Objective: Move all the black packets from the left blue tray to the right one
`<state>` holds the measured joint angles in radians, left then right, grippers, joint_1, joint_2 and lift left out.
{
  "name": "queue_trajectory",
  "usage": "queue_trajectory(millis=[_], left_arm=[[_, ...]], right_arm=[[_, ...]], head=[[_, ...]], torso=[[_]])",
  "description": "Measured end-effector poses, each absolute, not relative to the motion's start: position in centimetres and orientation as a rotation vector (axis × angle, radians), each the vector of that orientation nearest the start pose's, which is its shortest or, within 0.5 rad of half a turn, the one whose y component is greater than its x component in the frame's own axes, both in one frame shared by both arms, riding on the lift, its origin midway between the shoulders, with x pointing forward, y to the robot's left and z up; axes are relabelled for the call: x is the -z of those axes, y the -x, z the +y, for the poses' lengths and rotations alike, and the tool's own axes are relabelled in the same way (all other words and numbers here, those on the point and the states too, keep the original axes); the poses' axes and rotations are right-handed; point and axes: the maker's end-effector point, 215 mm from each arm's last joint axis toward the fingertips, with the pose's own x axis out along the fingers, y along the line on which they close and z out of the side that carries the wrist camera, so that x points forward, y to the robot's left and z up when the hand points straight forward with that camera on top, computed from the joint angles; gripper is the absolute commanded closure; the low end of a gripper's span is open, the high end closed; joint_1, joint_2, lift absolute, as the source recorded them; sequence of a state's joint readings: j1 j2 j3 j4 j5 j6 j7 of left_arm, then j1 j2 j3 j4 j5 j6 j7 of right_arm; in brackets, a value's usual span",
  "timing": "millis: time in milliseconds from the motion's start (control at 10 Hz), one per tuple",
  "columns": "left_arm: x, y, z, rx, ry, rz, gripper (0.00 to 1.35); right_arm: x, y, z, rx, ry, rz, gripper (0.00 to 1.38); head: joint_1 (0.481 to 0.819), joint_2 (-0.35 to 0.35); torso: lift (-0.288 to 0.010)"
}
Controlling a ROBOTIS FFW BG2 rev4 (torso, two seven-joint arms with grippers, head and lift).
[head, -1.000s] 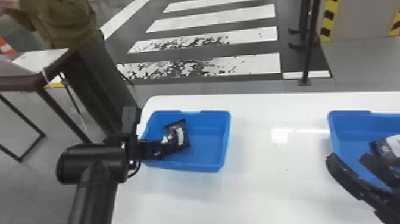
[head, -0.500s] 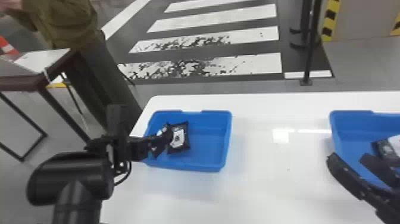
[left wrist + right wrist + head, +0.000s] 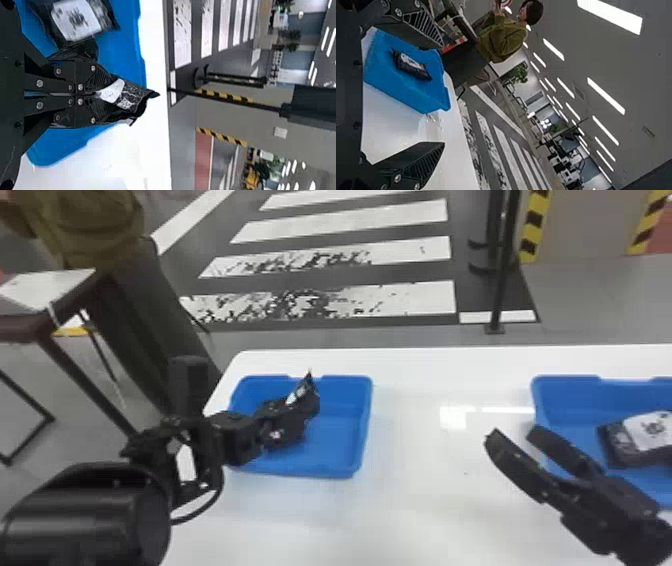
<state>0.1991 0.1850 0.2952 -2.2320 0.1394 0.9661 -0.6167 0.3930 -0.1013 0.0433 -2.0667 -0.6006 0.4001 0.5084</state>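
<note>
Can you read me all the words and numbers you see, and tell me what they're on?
None that I can read for sure.
Packet in the left gripper: its print is too blurred.
Packet lying in the left blue tray: dark print on white, too blurred.
Packet in the right blue tray: same.

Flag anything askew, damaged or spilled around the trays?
The packet in the left end effector looks creased and bunched, likely just from the pinch; no tear visible. No spill seen on the white table. Past it, the nearest floor stripes are patchy with black, like worn paint.
</note>
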Motion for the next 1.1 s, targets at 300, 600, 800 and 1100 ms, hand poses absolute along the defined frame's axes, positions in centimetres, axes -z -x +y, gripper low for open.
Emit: queue_trajectory(millis=[300, 600, 800, 1100], left_arm=[[32.9, -45.9, 18.9, 0.573, 0.142, 0.437, 1.12], [31.4, -45.1, 12.2, 0.719, 0.166, 0.415, 1.12], [30.5, -44.4, 9.2, 0.793, 0.189, 0.403, 1.12], [30.3, -43.5, 6.9, 0.849, 0.21, 0.41, 1.12]], right_arm=[[31.1, -43.4, -4.3, -0.78, -0.6, 0.178, 0.15], [29.3, -44.3, -1.9, -0.848, -0.616, 0.159, 0.15], [29.6, -44.7, -0.2, -0.88, -0.626, 0.176, 0.15], [30.0, -45.8, -0.1, -0.885, -0.608, 0.189, 0.62]], head=[[0.695, 0.189], [0.695, 0.13], [0.695, 0.118], [0.695, 0.086]], torso=[[-0.14], [-0.14], [-0.14], [-0.14]])
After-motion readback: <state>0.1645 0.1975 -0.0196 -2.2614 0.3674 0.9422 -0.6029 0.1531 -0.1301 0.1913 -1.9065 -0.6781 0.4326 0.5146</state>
